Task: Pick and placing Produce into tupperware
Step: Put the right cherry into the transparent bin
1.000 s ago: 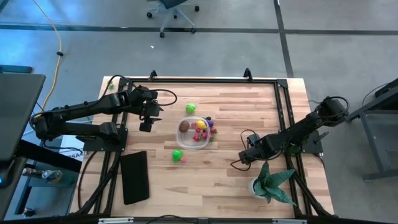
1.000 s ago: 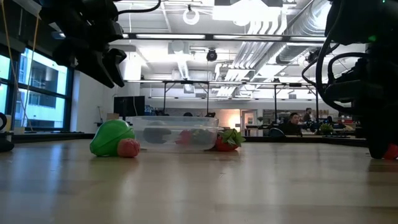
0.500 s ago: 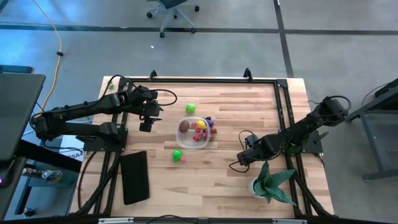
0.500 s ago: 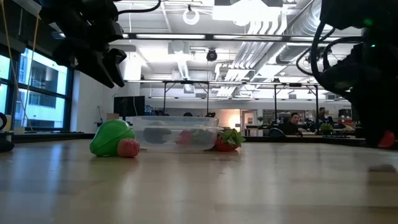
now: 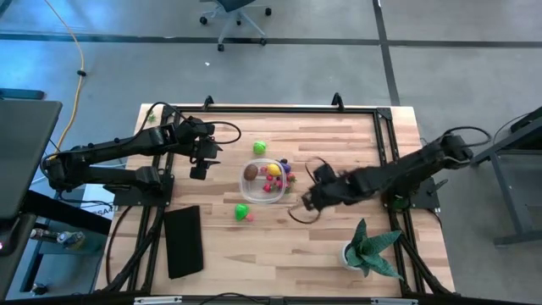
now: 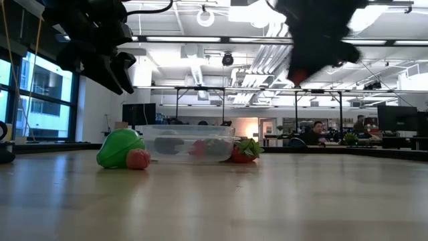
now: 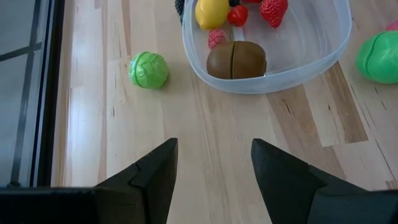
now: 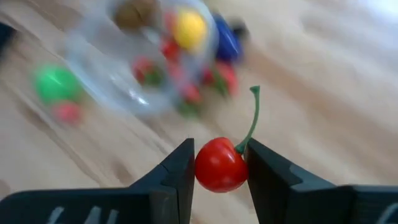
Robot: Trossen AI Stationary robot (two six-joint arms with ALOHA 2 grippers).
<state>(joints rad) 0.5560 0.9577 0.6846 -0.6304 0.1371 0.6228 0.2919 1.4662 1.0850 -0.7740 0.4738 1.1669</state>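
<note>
Right wrist view: the right gripper point(image 8: 221, 168) is clamped on a red cherry point(image 8: 219, 165), near the clear tub point(image 5: 266, 180). Carry it level until directly above the tub's open middle, then release. The left gripper point(image 7: 211, 163) hovers beside the tub, fingers apart.

One camera looks straight down on the bench point(image 5: 339, 246); another sits at bench height, facing the room. Each wrist camera looks closely past its fingers; all show the tub point(image 5: 265, 181).
</note>
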